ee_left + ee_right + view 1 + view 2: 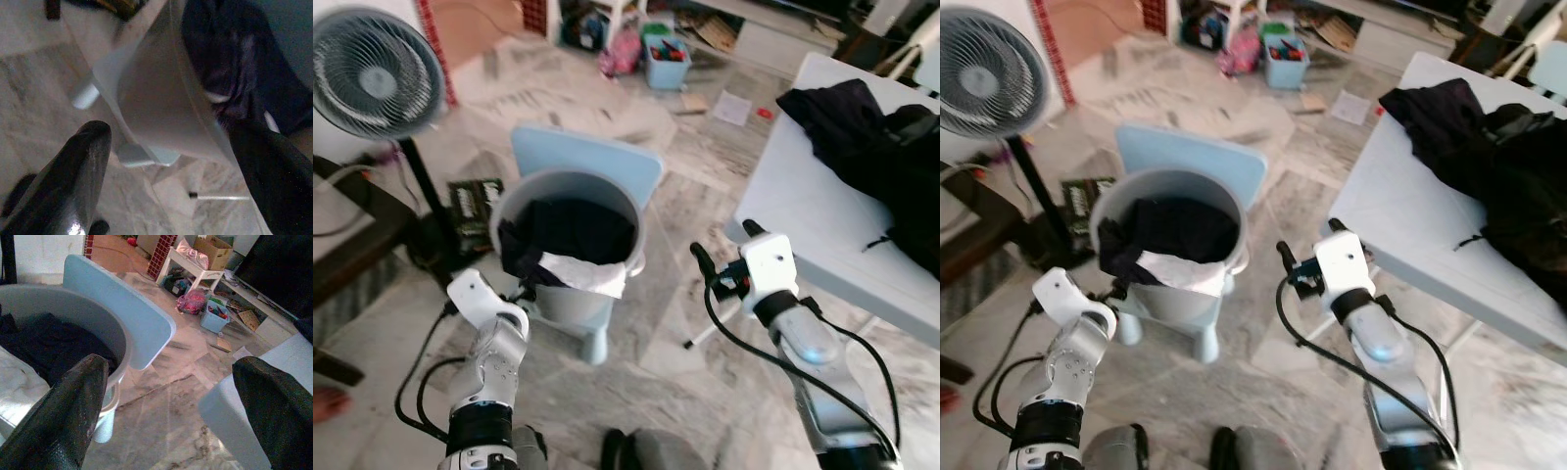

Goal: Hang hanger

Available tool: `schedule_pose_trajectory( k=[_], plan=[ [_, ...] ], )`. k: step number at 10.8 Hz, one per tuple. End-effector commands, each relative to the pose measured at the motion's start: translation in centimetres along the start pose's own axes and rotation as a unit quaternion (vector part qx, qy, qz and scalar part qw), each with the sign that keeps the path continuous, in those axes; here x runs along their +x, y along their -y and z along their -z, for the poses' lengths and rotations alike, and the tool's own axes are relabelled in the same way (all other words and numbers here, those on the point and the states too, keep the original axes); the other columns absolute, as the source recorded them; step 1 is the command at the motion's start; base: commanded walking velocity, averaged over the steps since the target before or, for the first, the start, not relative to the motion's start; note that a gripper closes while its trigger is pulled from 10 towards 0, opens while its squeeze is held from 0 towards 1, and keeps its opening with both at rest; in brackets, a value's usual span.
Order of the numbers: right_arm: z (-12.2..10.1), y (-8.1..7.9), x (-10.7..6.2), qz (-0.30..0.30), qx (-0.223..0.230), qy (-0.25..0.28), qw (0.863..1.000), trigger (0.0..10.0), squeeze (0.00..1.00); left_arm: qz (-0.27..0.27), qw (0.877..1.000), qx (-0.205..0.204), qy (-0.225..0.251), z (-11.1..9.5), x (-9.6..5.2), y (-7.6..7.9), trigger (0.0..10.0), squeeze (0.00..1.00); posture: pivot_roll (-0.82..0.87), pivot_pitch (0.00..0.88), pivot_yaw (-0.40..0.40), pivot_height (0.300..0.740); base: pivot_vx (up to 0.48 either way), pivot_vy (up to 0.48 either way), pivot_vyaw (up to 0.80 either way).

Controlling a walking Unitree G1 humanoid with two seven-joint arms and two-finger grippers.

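You've got a grey bucket [570, 211] sitting on a light blue stool [592, 162], stuffed with dark clothes [570, 232] and something white [584, 273] draped over its near rim. Off to the left there's a standing fan [374, 73] next to a dark bench [347, 250]. On the right, a white table [813, 196] has a black garment [881, 147] piled on it. The far end of the marble floor [685, 323] is cluttered with a blue bin [667, 61] and papers [732, 107].

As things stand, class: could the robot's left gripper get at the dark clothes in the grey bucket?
Probably yes. The left gripper sits open just outside the grey bucket, whose top is uncovered. The dark clothes spill over the near rim, and nothing stands between.
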State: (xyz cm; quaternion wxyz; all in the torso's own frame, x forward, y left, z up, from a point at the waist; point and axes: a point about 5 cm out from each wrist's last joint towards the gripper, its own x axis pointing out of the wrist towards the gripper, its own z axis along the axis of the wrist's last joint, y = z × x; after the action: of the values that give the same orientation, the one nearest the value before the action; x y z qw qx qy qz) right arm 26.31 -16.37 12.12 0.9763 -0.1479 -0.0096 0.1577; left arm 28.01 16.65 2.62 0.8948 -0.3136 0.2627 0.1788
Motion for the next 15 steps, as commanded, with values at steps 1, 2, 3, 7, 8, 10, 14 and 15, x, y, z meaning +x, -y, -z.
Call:
schedule_pose_trajectory(
  k=[1, 2, 3, 7, 8, 10, 14, 15],
  plan=[
    [-0.6, 0.6, -0.4, 0.004, -0.006, 0.004, 1.0, 10.0, 0.0, 0.011, 1.0, -0.009, 0.002, -0.1, 0.2, 0.5, 10.0, 0.0, -0.2, 0.176, -0.185, 0.74, 0.0, 0.0, 0.0],
    [-0.8, 0.7, -0.7, -0.004, -0.014, -0.001, 1.0, 10.0, 0.0, 0.012, 1.0, -0.006, 0.012, -0.5, 0.6, 0.5, 10.0, 0.0, -0.2, 0.183, -0.197, 0.74, 0.0, 0.0, 0.0],
    [-0.8, 0.8, -1.1, -0.006, -0.016, -0.007, 1.0, 10.0, 0.0, -0.002, 1.0, -0.015, 0.027, -1.1, 1.1, -0.1, 10.0, 0.0, -0.21, 0.183, -0.2, 0.74, 0.0, 0.0, 0.0],
    [-1.0, 0.7, -1.5, -0.009, -0.019, -0.013, 1.0, 10.0, 0.0, 0.025, 0.998, -0.015, 0.058, -2.2, 1.6, 1.1, 10.0, 0.0, -0.21, 0.182, -0.202, 0.74, 0.0, 0.0, 0.0],
    [-1.1, 0.6, -1.3, -0.012, -0.02, -0.011, 1.0, 10.0, 0.0, 0.021, 0.998, -0.014, 0.062, -2.1, 1.5, 1.2, 10.0, 0.0, -0.21, 0.177, -0.201, 0.74, 0.0, 0.0, 0.0],
    [-1.3, 0.6, -0.7, -0.013, -0.021, -0.005, 1.0, 10.0, 0.0, 0.013, 0.995, 0.006, 0.095, -2.0, 0.4, 1.5, 10.0, 0.0, -0.19, 0.173, -0.2, 0.74, 0.0, 0.0, 0.0],
    [-1.2, 0.3, -0.2, -0.017, -0.014, -0.002, 1.0, 10.0, 0.0, 0.02, 0.994, 0.013, 0.106, -1.1, -1.3, 2.6, 10.0, 0.0, -0.17, 0.165, -0.191, 0.74, 0.0, 0.0, 0.0],
    [-1.1, -0.4, -0.7, -0.059, 0.0, -0.006, 0.998, 10.0, 0.0, 0.017, 0.992, 0.001, 0.126, -1.9, -1.2, 2.2, 10.0, 0.0, -0.17, 0.165, -0.189, 0.74, 0.0, 0.0, 0.0]
  ],
)
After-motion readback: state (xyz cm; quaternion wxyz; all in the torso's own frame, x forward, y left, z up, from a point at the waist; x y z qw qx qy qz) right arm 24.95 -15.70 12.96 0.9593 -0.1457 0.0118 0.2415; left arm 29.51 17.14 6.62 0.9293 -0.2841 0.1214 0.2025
